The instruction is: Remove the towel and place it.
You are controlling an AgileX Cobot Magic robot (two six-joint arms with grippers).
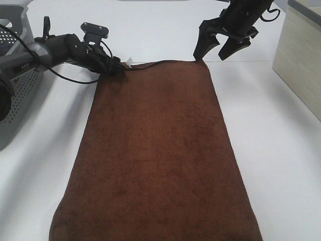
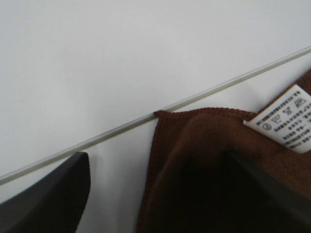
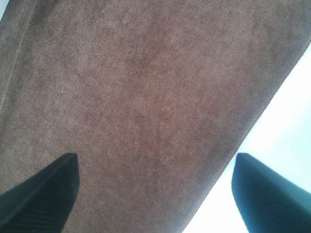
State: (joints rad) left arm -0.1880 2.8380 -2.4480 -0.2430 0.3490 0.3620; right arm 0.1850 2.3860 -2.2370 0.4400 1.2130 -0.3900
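The towel [image 1: 155, 155] is seen spread flat on the white table [image 1: 271, 130]. Its printed white tag [image 2: 287, 119] is legible only in the left wrist view, beside the left gripper [image 2: 155, 194], whose jaws are spread over that corner, nothing clamped. The right gripper [image 1: 219, 48] is held wide open above the opposite far corner. A grey basket [image 1: 12, 75] is left of the towel, a pale box [image 1: 301, 55] right.
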